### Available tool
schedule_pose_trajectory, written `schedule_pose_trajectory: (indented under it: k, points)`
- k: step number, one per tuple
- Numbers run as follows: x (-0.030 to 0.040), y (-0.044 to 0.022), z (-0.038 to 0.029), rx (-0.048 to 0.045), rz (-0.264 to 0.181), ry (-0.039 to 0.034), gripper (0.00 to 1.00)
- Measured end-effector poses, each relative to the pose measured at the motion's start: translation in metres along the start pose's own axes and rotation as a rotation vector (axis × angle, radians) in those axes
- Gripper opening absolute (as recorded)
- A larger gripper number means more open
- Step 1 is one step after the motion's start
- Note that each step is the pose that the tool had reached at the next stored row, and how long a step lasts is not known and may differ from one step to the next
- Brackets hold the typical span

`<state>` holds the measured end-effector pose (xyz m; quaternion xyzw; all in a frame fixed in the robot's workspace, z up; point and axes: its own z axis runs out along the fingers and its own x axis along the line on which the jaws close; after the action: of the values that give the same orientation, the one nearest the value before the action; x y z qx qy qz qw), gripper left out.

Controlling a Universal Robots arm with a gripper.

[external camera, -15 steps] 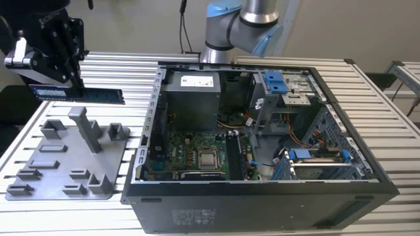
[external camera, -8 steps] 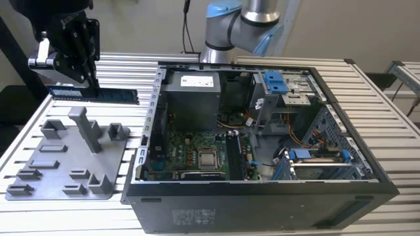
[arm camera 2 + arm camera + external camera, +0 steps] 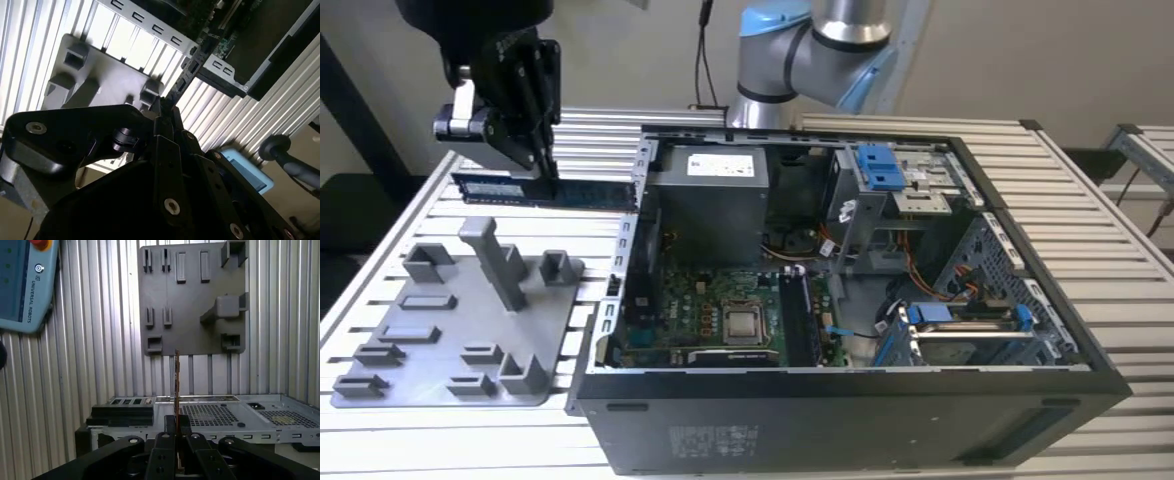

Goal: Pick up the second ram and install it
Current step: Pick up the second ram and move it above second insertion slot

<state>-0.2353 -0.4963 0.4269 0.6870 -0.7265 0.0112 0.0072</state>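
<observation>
Above grey tray (image 3: pixel 454 350), claw (image 3: pixel 536 172) points down, clenched on second ram (image 3: pixel 594 193), level, nr PC case (image 3: pixel 854 410).

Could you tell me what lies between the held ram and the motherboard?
In the exterior view, the case wall stands between the second ram and the motherboard.

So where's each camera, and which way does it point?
Exterior view: off the arm, overlooking the open black metal computer case; shows the arm and its fingers shut on the long dark blue-green memory stick.
First wrist view: on the wrist, looking along the fingers at the flat grey plastic holder plate.
Second wrist view: same, another angle.
All share that plate.
</observation>
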Motion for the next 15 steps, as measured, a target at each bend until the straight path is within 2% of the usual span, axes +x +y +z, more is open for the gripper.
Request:
schedule_pose_trajectory:
  k: [15]
  points:
    - [-0.0029,-0.0523,0.0003,-0.0058,0.0,0.0003,0.15]
